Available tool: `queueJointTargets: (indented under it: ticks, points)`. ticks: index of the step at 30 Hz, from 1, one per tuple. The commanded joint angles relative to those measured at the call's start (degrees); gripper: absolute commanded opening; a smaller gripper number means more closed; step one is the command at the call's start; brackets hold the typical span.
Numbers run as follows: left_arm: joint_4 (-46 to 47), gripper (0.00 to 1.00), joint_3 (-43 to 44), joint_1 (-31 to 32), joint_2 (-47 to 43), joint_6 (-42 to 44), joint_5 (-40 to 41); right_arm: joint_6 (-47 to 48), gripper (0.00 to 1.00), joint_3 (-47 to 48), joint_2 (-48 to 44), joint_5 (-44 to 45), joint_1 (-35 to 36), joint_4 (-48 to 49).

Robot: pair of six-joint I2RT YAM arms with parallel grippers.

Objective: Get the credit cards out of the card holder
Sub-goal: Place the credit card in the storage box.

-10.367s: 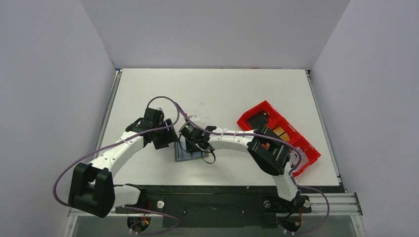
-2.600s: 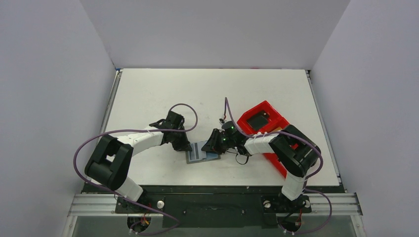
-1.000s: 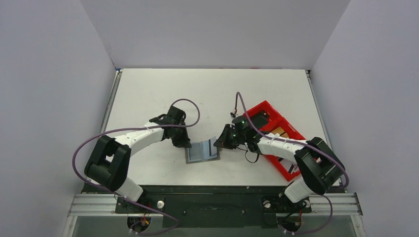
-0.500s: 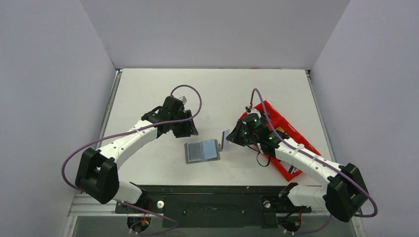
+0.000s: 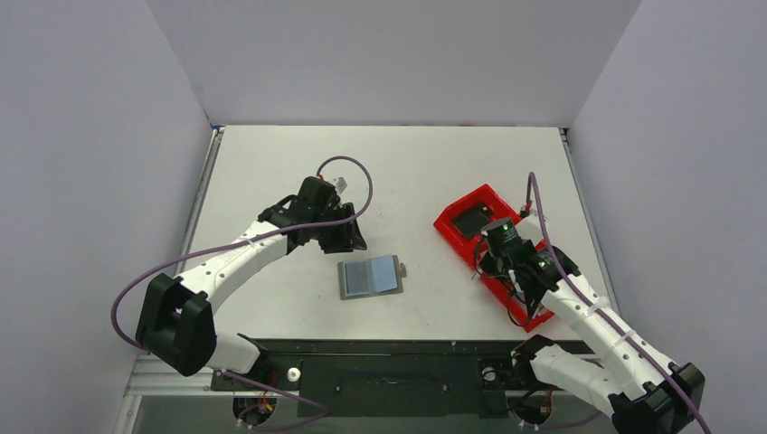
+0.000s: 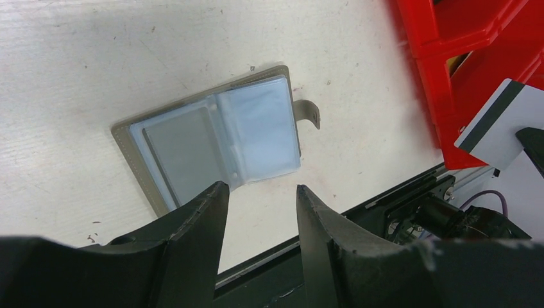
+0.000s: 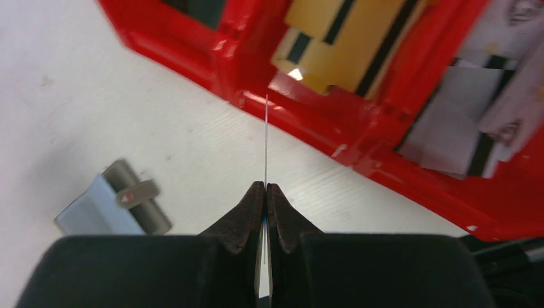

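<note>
An open card holder (image 5: 369, 276) lies flat on the white tabletop (image 5: 298, 163), close to the near edge and about midway along it, blue-grey pockets facing up; its small tab (image 6: 308, 112) sticks out on the side toward a long red tray (image 5: 452, 212). A darker grey panel shows behind the left pocket, and whether that is a card cannot be told.

The left end effector (image 6: 256, 205) hangs released over the tabletop just off the holder's far left corner; its two dark fingers (image 6: 192, 221) stand apart with nothing between them.

The right end effector (image 7: 265, 192) is clenched on a white card (image 6: 503, 122) with a dark stripe down one side. In the right wrist view the card appears edge-on, a thin line rising from the pinched fingertips to the tray's long wall; in the left wrist view its face shows beside the tray, toward the near edge of the tabletop.

The tray sits on the right side of the tabletop, running diagonally toward the near right corner, well apart from the holder. One of its compartments holds yellow-orange cards (image 7: 340, 32) with dark stripes, and the next holds pale cards (image 7: 449, 128) lying loosely over one another; a black block (image 5: 472, 220) fills the far compartment.
</note>
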State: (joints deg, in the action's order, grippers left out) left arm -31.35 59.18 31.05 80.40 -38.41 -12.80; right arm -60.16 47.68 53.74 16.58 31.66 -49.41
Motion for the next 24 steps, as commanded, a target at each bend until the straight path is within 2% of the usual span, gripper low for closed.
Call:
queueJointTargets:
  ticks: [1,7,11,16,24]
  points:
    - [2.73,0.41,0.37,0.24,-2.10,1.08,-2.09,-4.64,0.00,2.79,-1.23,10.46,-3.22,-13.58]
    - [2.84,0.41,0.12,0.24,-2.26,1.32,-2.30,-5.72,0.00,4.21,-0.92,17.37,-9.14,-21.33]
    - [2.90,0.41,0.12,0.24,-2.36,1.22,-2.53,-3.70,0.00,4.30,0.67,20.68,-14.13,-22.67]
    - [2.59,0.41,0.32,0.24,-2.44,1.23,-2.46,-2.13,0.00,4.01,4.80,22.82,-18.38,-21.35]
    - [1.78,0.41,0.55,0.24,-2.49,1.15,-1.88,0.08,0.00,1.78,11.08,22.13,-20.64,-15.21]
